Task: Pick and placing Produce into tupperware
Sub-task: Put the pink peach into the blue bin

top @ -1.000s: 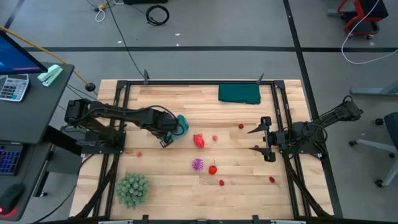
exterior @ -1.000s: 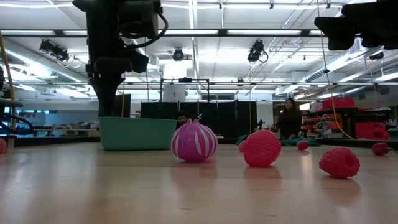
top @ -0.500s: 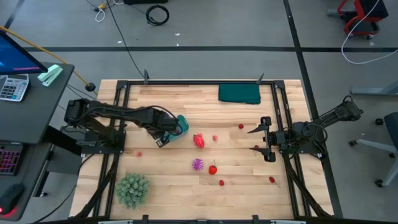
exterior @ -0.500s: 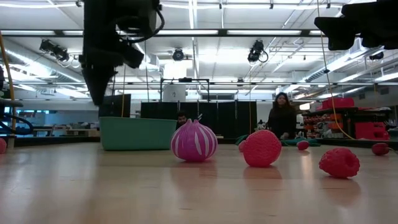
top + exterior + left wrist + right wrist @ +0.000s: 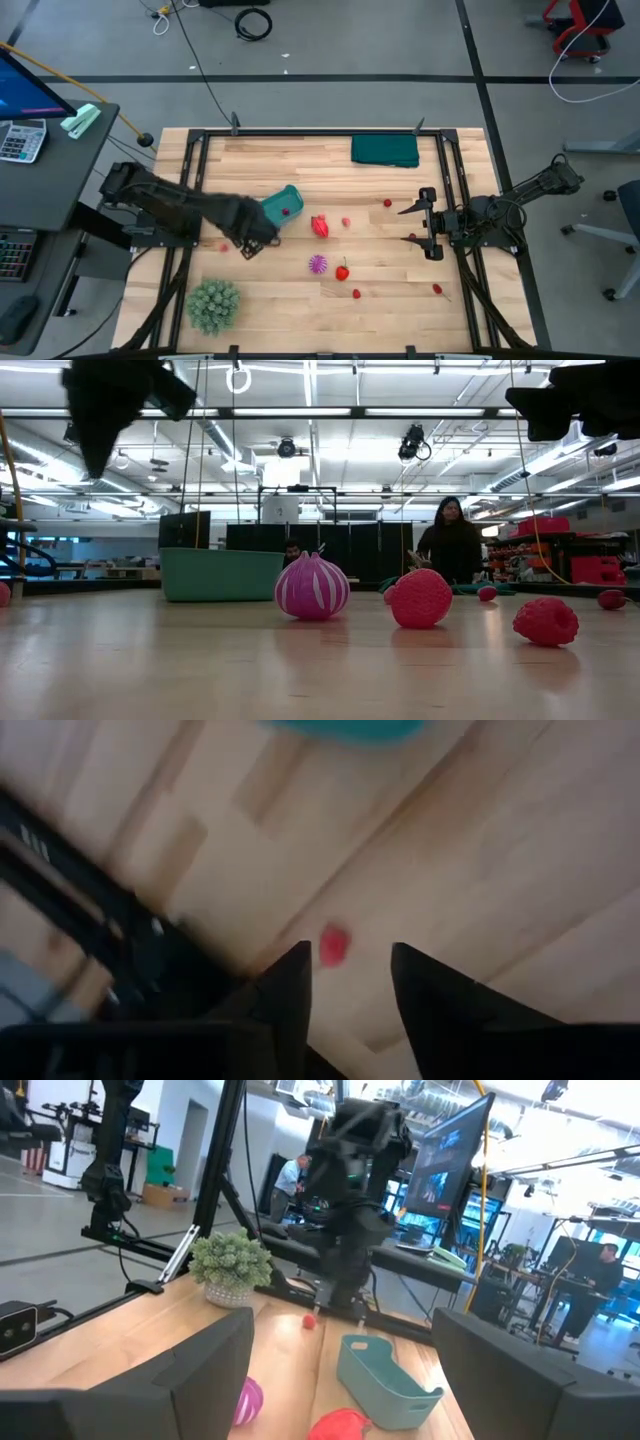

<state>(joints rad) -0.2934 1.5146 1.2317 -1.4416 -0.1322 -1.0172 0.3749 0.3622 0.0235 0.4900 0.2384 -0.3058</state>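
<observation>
The teal tupperware [image 5: 278, 208] sits on its base left of the table's middle, with one small red ball [image 5: 287, 211] inside. It also shows in the low view [image 5: 222, 574] and the right wrist view [image 5: 385, 1370]. Red produce [image 5: 320, 226], a spiky magenta piece [image 5: 318, 264] and a strawberry [image 5: 342, 271] lie on the wood to its right. My left gripper [image 5: 244, 246] is open and hovers to the near-left of the tupperware. A tiny red ball [image 5: 334, 945] lies just beyond its fingertips [image 5: 352, 960]. My right gripper [image 5: 420, 225] waits open at the right side.
A fuzzy green plant [image 5: 212, 305] stands near the table's near-left corner. A dark green cloth [image 5: 385, 150] lies at the far edge. More small red pieces [image 5: 437, 289] are scattered near-right. A person [image 5: 450, 550] stands in the room behind the table.
My left gripper has drawn back from the tupperware toward the table's near-left and now stands over the tiny red ball. This has uncovered the tupperware and the red ball inside it. In the low view the arm has swung left and up. The person behind has walked left.
</observation>
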